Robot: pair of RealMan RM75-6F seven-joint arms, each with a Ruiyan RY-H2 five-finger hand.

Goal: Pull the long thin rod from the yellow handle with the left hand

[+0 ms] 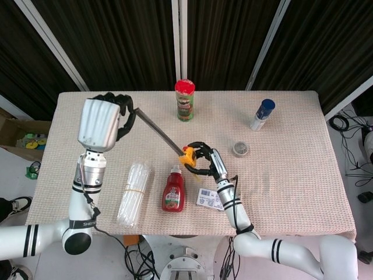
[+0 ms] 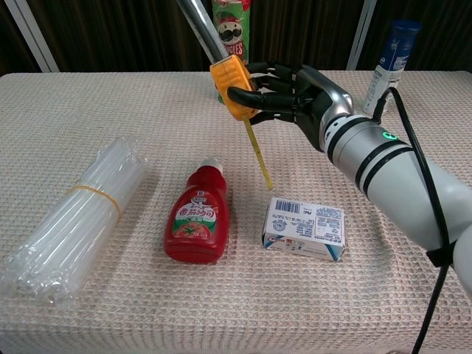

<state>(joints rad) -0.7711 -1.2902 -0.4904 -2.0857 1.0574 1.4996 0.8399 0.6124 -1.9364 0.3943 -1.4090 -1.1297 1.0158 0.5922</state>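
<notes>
My left hand (image 1: 102,120) is raised over the table's left side and grips the far end of a long thin grey rod (image 1: 157,132). The rod slants down to the right into a yellow handle (image 1: 187,155). My right hand (image 1: 205,161) holds that handle from the right, above the table's middle. In the chest view the rod (image 2: 202,29) enters the tilted handle (image 2: 233,90) from the upper left, with my right hand (image 2: 298,93) wrapped on it. A thin yellow strip (image 2: 259,152) hangs below the handle. The left hand lies outside the chest view.
A red ketchup bottle (image 2: 198,218) lies below the handle, a white barcoded box (image 2: 304,228) to its right. A bundle of clear straws (image 2: 71,217) lies on the left. At the back stand a Pringles can (image 1: 185,100) and a blue-capped bottle (image 1: 262,114), and a small round tin (image 1: 240,149) sits closer in.
</notes>
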